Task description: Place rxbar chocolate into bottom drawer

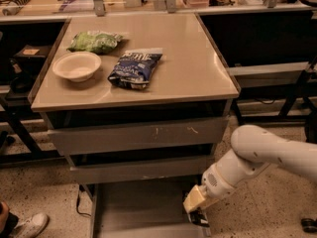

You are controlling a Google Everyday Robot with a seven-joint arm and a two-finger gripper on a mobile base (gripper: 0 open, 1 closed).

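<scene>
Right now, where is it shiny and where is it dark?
Camera view: light glares on the right side of the tabletop; a dark shadow band sits just under it; the claw hangs low in dim light by the right rail of the bottom drawer.

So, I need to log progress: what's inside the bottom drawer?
The bottom drawer shows only bare grey floor. The gripper sits at its right edge with something dark, likely the chocolate bar, at its tip; the floor under it is covered.
</scene>
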